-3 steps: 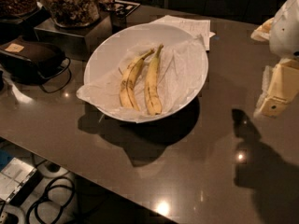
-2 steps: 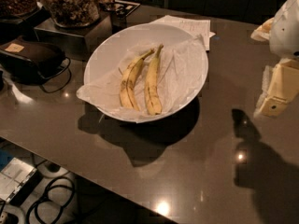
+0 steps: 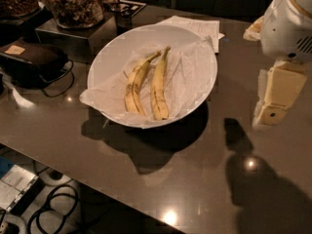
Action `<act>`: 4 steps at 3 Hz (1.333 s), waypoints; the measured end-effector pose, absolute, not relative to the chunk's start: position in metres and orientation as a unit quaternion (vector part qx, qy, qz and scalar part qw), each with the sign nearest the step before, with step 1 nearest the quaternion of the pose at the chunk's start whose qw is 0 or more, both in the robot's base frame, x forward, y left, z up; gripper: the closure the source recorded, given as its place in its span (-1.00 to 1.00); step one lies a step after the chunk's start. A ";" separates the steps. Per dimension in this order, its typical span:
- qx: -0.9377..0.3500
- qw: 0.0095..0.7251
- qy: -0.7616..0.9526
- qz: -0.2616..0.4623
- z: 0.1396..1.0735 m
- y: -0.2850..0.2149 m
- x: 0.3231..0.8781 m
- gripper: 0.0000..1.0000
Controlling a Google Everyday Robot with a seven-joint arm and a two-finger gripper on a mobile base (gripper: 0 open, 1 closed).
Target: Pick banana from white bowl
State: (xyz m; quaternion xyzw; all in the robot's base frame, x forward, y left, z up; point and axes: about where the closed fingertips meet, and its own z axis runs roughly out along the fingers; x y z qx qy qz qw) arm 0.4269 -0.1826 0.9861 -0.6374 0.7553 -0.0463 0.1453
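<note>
In the white bowl (image 3: 109, 52), on the crinkled paper (image 3: 192, 74): the banana (image 3: 158, 89), the straighter one, lying flat, close beside a more curved, speckled banana (image 3: 134, 84). Not yet touched, not yet lifted. Well apart, above the right part of the counter (image 3: 146, 179): the gripper (image 3: 269, 112), hanging downward, nothing visible in it. Fully open. Judged as only the beginning: left to do, reaching over the bowl, descending, closing on the straighter banana alone, lifting out.
</note>
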 end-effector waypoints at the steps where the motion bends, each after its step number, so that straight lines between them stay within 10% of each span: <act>1: -0.680 0.129 0.717 -0.080 0.992 -0.147 0.413 -1.00; 4: -0.652 0.158 0.742 0.016 0.994 -0.111 0.443 -1.00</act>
